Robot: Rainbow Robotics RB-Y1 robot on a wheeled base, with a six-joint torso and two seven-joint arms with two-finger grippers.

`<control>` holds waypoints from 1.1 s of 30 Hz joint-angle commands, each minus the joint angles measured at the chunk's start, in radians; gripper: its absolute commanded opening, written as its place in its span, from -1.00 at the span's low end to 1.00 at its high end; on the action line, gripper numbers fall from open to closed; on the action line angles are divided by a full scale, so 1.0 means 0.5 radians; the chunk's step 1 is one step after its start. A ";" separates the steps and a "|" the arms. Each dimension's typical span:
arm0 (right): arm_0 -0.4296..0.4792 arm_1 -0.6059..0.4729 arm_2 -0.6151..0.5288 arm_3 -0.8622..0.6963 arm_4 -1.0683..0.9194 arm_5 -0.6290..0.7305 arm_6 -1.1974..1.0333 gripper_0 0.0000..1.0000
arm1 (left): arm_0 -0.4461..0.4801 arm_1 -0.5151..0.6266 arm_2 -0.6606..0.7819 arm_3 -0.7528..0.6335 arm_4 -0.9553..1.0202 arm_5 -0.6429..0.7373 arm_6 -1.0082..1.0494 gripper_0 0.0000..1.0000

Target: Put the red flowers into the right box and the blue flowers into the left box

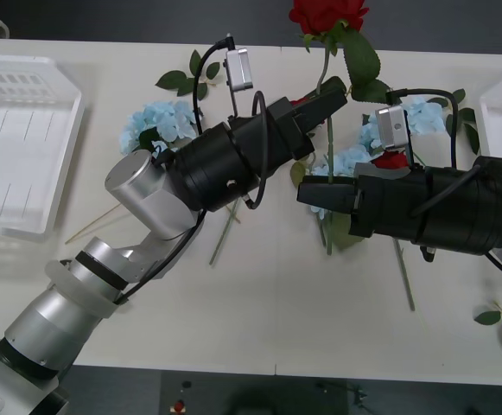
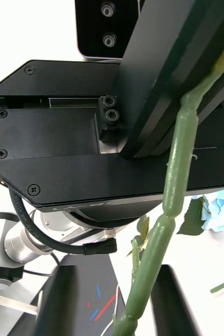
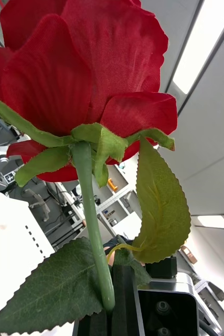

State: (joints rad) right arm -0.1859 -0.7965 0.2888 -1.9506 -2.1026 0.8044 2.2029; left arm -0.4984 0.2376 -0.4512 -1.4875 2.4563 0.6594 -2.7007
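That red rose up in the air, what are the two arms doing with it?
The left gripper is clamped on the stem of a red rose and holds it upright above the table. The right gripper sits lower on the same stem, fingers open on either side of it, perhaps to take it over. Blue flowers lie on the table; the left tray has no flowers in it.
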 commanded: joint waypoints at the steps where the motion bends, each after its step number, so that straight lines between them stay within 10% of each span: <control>1: -0.027 0.010 -0.022 -0.035 -0.004 -0.010 -0.006 -1.00 | -0.080 0.022 -0.006 -0.028 -0.010 -0.018 -0.009 -0.99; 2: -0.027 0.010 -0.022 -0.035 -0.004 -0.007 -0.003 -1.00 | -0.080 0.028 -0.006 -0.028 -0.013 -0.021 -0.009 -0.91; 4: -0.027 0.010 -0.022 -0.035 -0.007 -0.007 -0.006 -1.00 | -0.080 0.053 -0.006 -0.025 -0.028 -0.024 -0.009 -0.14; 7: -0.027 0.010 -0.022 -0.035 -0.007 -0.010 -0.006 -1.00 | -0.080 0.154 -0.006 -0.025 -0.078 -0.024 -0.009 0.18; 20: -0.027 -0.015 -0.025 -0.035 -0.004 -0.035 -0.006 -1.00 | -0.031 1.099 -0.006 -0.028 -0.093 0.313 -0.009 0.29; 33: -0.052 -0.674 -0.228 0.128 -0.130 -0.127 -0.028 -1.00 | -0.028 1.706 0.234 0.407 -0.446 0.844 -0.009 0.30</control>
State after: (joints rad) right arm -0.1870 -1.0468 0.2042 -1.9218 -2.1320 0.7486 2.2028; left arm -0.4878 1.0496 -0.3815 -1.2954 2.2936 1.0456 -2.7007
